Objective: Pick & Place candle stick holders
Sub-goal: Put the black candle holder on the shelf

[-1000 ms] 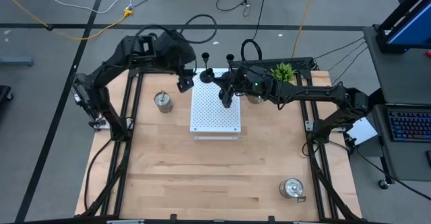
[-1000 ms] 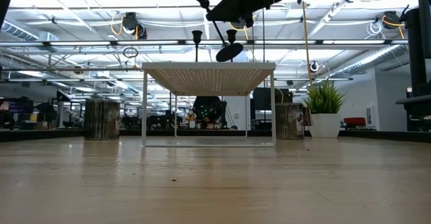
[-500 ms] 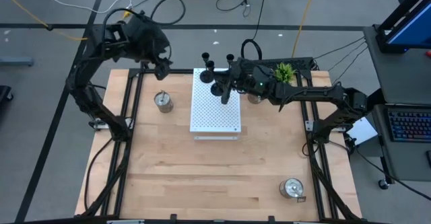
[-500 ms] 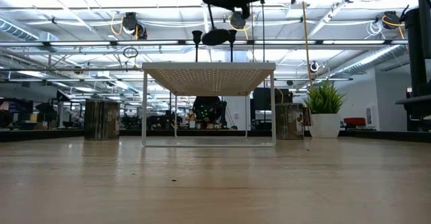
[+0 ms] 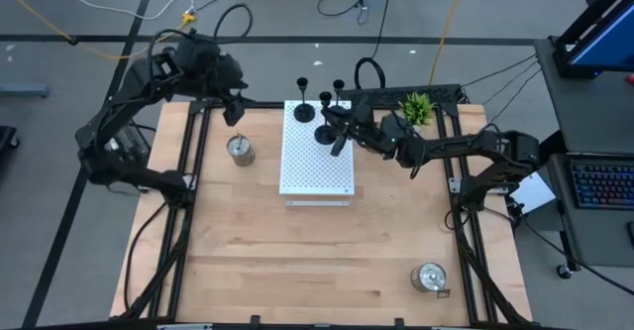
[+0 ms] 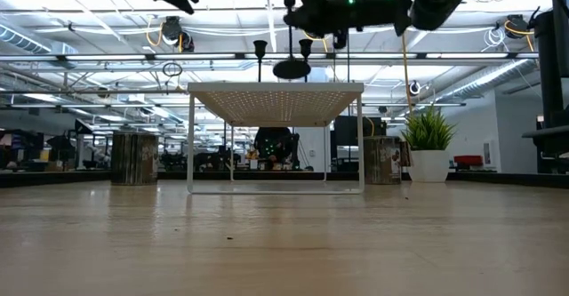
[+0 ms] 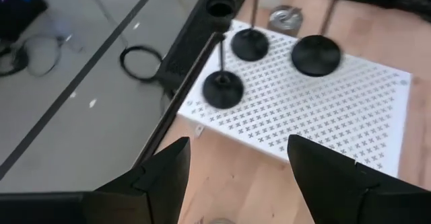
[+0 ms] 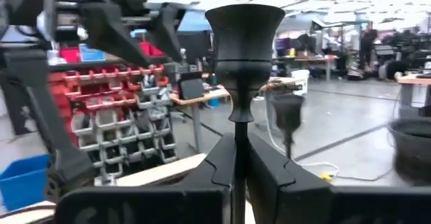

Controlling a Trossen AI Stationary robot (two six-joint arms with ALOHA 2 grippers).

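Note:
My right gripper (image 5: 339,140) is shut on a black candle stick holder (image 5: 325,132) with a round base and thin stem, held over the white perforated board (image 5: 315,166). Two more black holders (image 7: 222,89) (image 7: 250,44) stand on their bases at the board's far end. A silver-glass holder (image 5: 239,150) sits on the table left of the board, another (image 5: 429,277) at the near right. My left gripper (image 5: 237,110) hangs open and empty above the far left of the table, beyond the left silver holder. My right gripper pinches the black holder's thin stem (image 8: 239,126) between its two fingers, below the cup (image 8: 244,22). The fingers come roughly level from the table's right. The holder stands upright in the hold, its round base (image 6: 291,68) clear of the board.
A small green potted plant (image 5: 417,105) stands at the far right behind my right arm. A third silver holder (image 7: 285,17) sits by the board's far right. The near half of the wooden table (image 5: 297,261) holds only the one silver holder.
My left gripper has drawn back from the board's far end toward the table's left edge, staying open. My right gripper has stayed at about the same height and turned, so the held black holder has come from tilted to upright over the board.

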